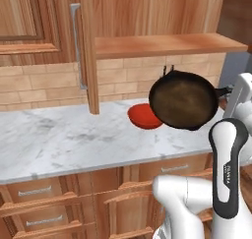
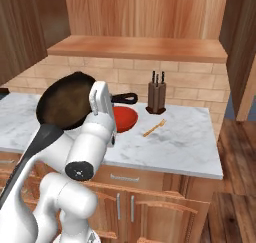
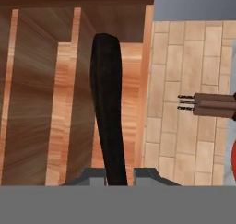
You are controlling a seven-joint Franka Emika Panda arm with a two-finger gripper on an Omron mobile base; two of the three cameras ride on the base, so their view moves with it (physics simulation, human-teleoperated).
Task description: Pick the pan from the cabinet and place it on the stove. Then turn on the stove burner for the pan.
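Over the white marbled tabletop (image 1: 74, 139), from the left base camera, I see the round, shallow dark frying pan (image 1: 183, 100) carried in the air, tilted so its brownish-black inside faces me. It hangs in front of a red bowl (image 1: 140, 117) that sits on the tabletop. The reddish-brown wooden wall cabinet (image 1: 29, 21) is up at the left, its door edge standing out with the long silver bar handle (image 1: 76, 46) on it. The pan is plainly out of that cabinet and clear of the shelf above.

From the right base camera, the pan (image 2: 65, 106) sits high beside the arm's white wrist, its long black handle (image 2: 122, 98) running behind the hand toward the red bowl (image 2: 124, 118). A dark wooden knife block (image 2: 157, 94) and a small pale utensil (image 2: 154, 128) rest farther along the tabletop (image 2: 190, 147).

From the hand camera, the black handle (image 3: 108, 117) rises straight up between the two dark tips, so I read the gripper (image 3: 119, 176) as clamped on the pan's handle. The knife block (image 3: 212, 104) shows sideways at the right.

My judgement: the pick is done and I am in the carry. The black gas range is not in front of me, so the next move calls for bringing the pan to it, levelling it and lowering it onto a grate before going for the knob.
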